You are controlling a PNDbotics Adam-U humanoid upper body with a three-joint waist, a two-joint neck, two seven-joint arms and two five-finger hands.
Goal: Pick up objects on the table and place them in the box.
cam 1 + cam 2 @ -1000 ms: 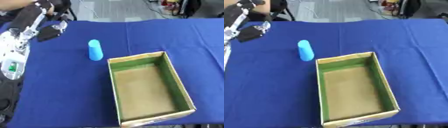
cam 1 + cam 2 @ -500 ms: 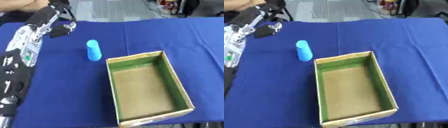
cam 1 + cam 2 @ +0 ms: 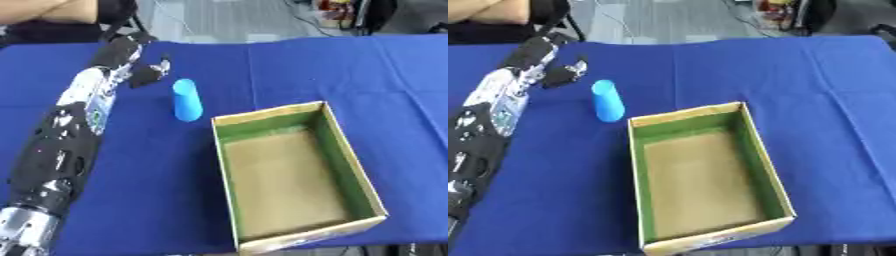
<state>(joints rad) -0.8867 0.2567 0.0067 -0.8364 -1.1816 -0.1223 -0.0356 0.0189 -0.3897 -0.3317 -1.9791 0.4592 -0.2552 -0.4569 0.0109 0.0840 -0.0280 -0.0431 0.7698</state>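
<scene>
Left eye view, item record. Left hand (image 3: 131,64): reached in from the left over the blue surface (image 3: 289,70), closer to the cylinder than a second earlier; fingers partly curled, thumb apart, nothing held. Blue cylinder (image 3: 185,99): stood upright on the surface, just right of the left hand, near the box's far left corner; place unchanged. Box (image 3: 350,165): cardboard, green inner walls, open, stood right of centre; place unchanged. Right hand: not visible.

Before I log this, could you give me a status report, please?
Left hand open, beside blue cylinder, not touching. Box empty. Nothing between.
</scene>
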